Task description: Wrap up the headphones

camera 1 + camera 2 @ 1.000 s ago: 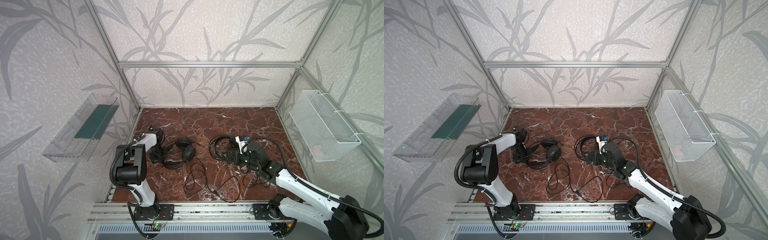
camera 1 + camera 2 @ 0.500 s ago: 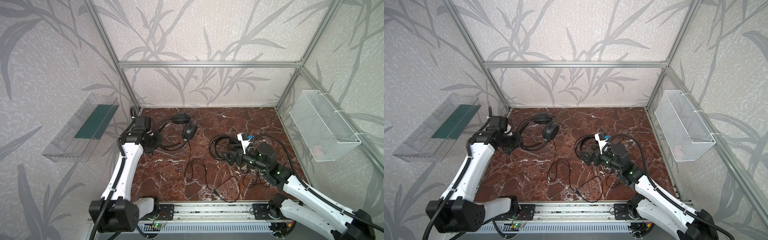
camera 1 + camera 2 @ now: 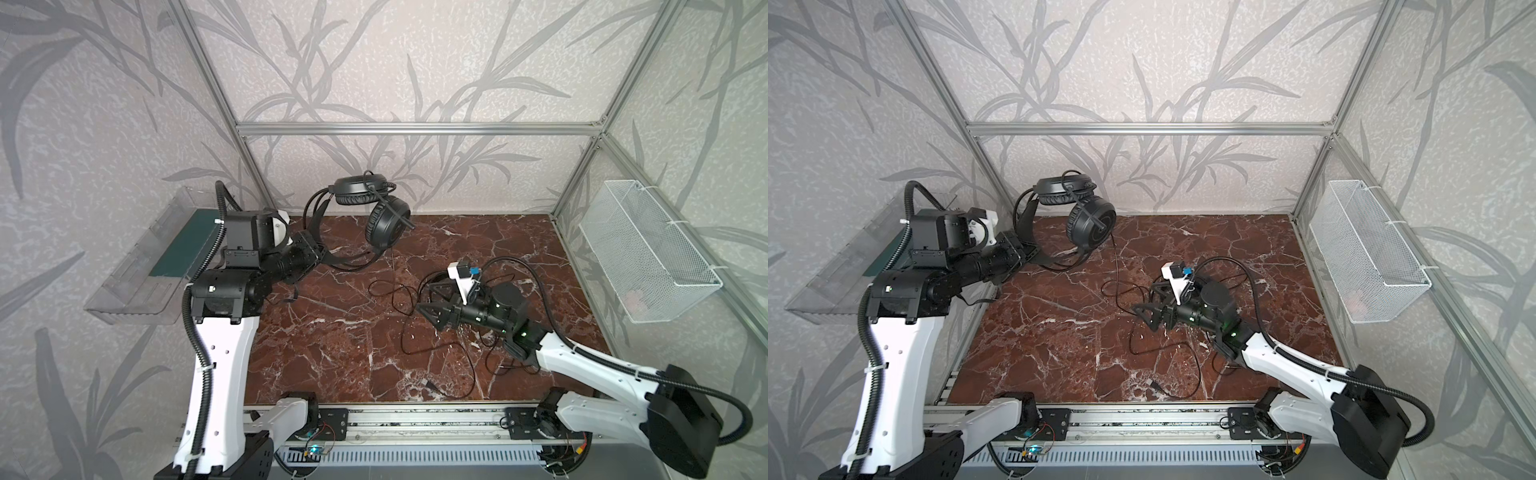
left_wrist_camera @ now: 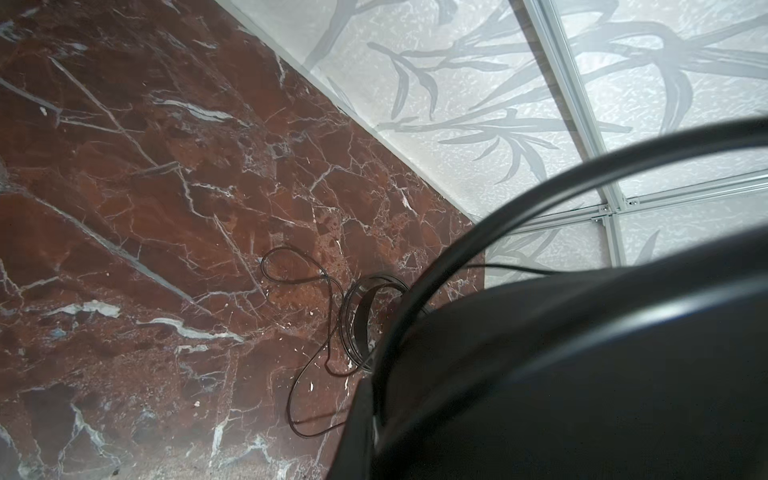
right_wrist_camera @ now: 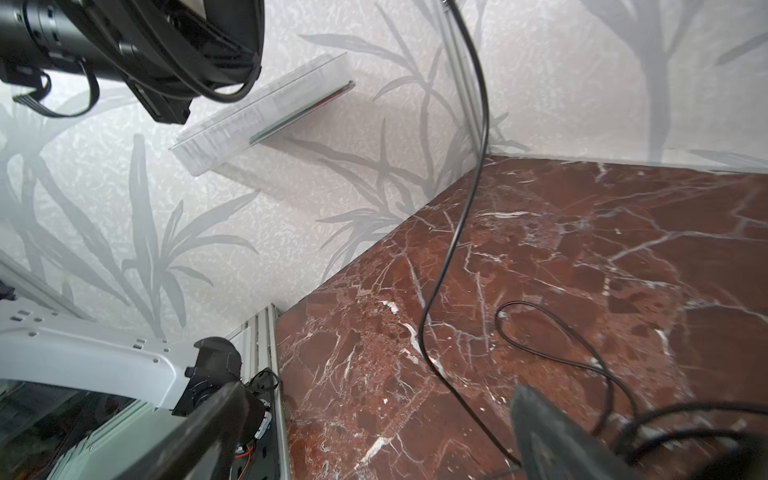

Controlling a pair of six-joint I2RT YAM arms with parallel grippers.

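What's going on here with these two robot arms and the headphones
The left gripper is shut on the headband of one headset and holds it up in the air near the back wall, its cable trailing down to the marble table. The right gripper is open, well above the loose cable, holding nothing. A second headset lies on the table by the right arm. No cable is wrapped yet.

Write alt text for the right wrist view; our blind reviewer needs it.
A thin black cable hangs down onto the red marble table, ending in loose loops near the open right gripper. The left gripper holds a black headset up high.
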